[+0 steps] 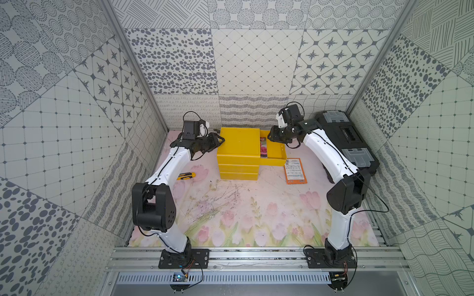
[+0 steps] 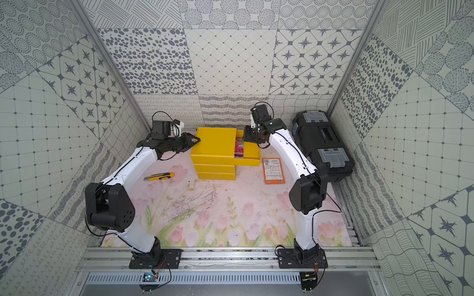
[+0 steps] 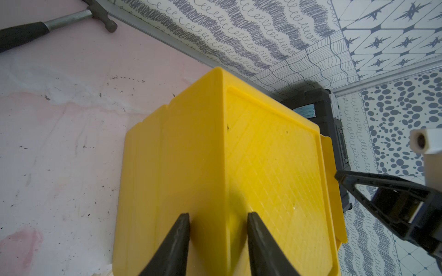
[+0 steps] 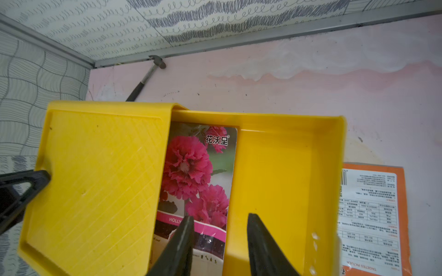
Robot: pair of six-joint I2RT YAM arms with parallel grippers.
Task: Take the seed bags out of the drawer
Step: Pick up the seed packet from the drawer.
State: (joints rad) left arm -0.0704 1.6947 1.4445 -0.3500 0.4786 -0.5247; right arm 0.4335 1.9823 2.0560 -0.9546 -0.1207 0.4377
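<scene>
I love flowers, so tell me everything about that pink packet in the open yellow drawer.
The glossy pink paper seed packet shows magenta double blooms, Chinese characters and a pink band starting HOLLY. It lies flat, face up, in the pulled-out yellow plastic drawer, one long side hidden under the yellow cabinet's top. The right gripper hangs open over its banded end; whether it touches is unclear.
</scene>
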